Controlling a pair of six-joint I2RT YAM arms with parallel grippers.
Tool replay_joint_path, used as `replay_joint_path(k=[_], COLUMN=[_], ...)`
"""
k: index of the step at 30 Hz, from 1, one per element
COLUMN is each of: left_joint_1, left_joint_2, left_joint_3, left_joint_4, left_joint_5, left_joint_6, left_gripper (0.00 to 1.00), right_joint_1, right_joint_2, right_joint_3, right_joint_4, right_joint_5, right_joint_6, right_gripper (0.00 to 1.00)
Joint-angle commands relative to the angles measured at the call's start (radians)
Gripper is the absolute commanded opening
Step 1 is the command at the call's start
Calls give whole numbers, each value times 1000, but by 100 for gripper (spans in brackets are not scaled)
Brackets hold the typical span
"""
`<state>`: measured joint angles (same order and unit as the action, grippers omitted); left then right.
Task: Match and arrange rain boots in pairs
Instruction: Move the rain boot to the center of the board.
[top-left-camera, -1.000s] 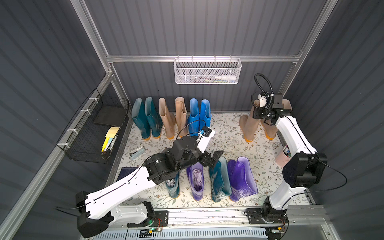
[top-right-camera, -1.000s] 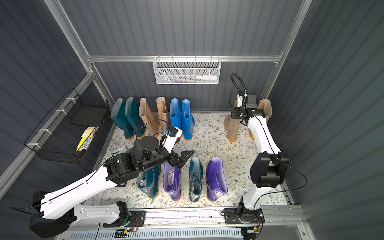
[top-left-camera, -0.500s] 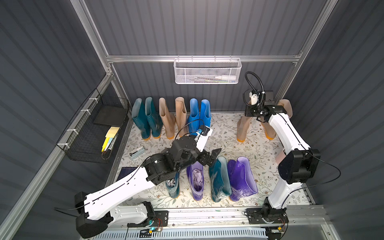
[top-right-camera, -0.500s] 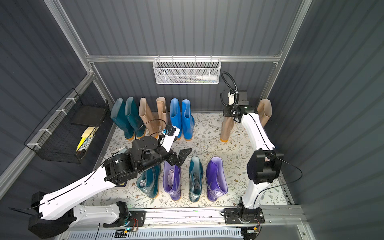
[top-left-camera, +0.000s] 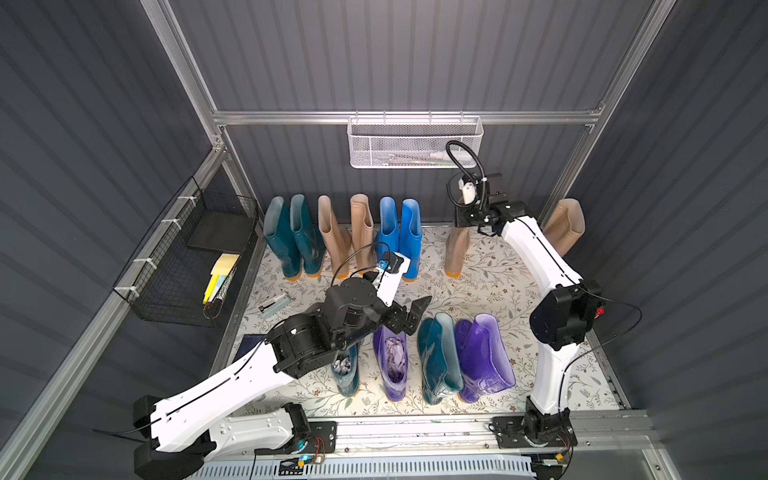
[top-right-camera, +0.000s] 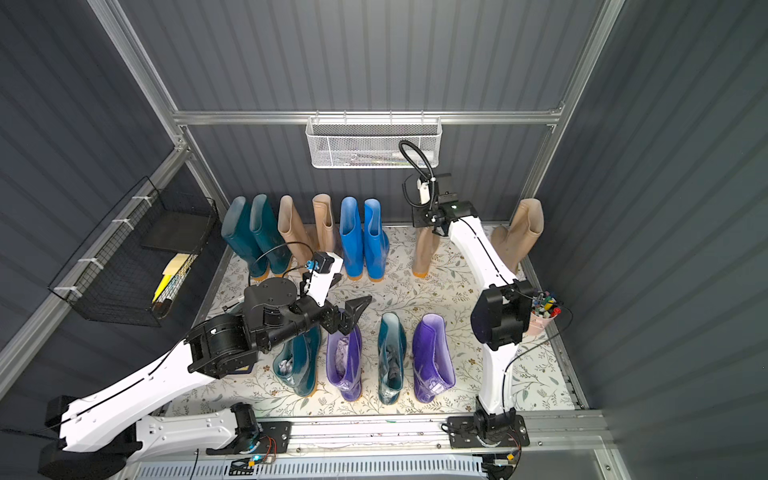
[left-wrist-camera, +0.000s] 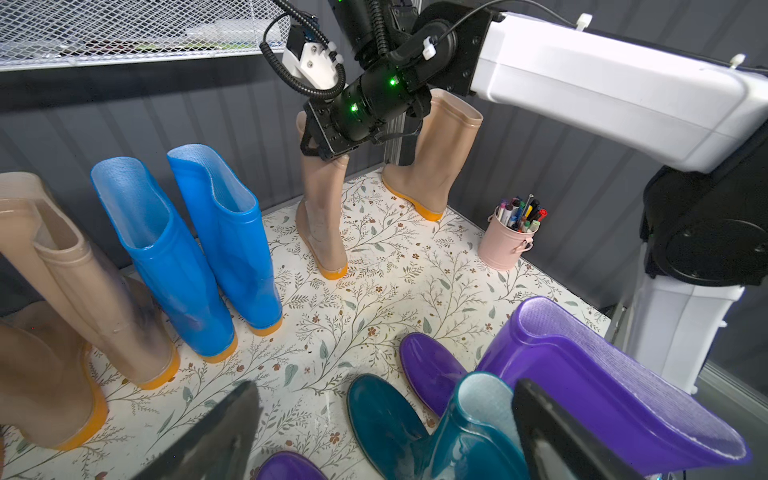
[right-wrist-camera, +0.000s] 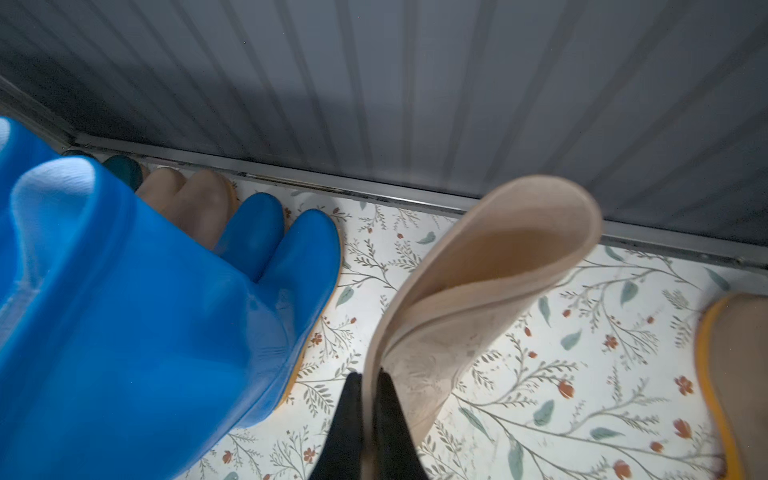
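Up at the back wall, in both top views, the right pincer (top-left-camera: 461, 224) is clamped tight on the top rim of a beige boot (top-left-camera: 455, 253), glossy, tall and orange-soled, its rim pinched flat there. Just left of that pincer stands the blue pair (top-left-camera: 399, 237), then the beige pair (top-left-camera: 345, 237) and the teal pair (top-left-camera: 291, 241), all upright along the wall. Off to its right a lone beige boot (top-left-camera: 563, 226) stands in the corner. The left pincer (top-left-camera: 417, 313) hangs wide open with nothing in it, above the toe end of the front row (top-left-camera: 436, 361): teal, purple, teal, purple, the outer purple one leaning over.

From the left wrist, bare floral desk (left-wrist-camera: 374, 291) runs ahead of the open pincer to that beige boot; whether its sole touches the desk I cannot tell. A pink cup of markers (left-wrist-camera: 505, 245) sits by the side wall, past the lone beige boot.

From the right wrist, the black fingertips (right-wrist-camera: 347, 415) pinch the beige rim, blue shafts crowd one side, and clear desk lies between the boot and the wall's bottom rail (right-wrist-camera: 374, 192).
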<state>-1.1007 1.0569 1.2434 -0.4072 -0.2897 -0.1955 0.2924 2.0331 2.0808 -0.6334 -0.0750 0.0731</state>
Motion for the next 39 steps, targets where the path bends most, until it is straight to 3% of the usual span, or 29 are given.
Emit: replay_joint_path(k=[1,18,21,31,39], left_joint_1=[-5,-5,-5,-5,-5], left_joint_2=[-25,-27,-23,-23,-17], left_joint_3=[-23,-35,-35,-32,-33], left_joint_4=[-9,-1,-1,-6,10], left_joint_5=[-22,-31,-32,-37,-25], left_joint_6=[-16,-14,-14,-16,-16], left_gripper=[97,97,97,97,97], right_joint_1=[40,105,105,102,81], right_joint_2=[-8,-13,-17,-66,-175], right_joint_3=[49,37,29,-1,-67], right_joint_4=[36,42,47,64,80], right_joint_5=[-13,-14,-9,19,64], right_joint_6=[15,10,11,4,-14], right_gripper=[0,0,16,30,35])
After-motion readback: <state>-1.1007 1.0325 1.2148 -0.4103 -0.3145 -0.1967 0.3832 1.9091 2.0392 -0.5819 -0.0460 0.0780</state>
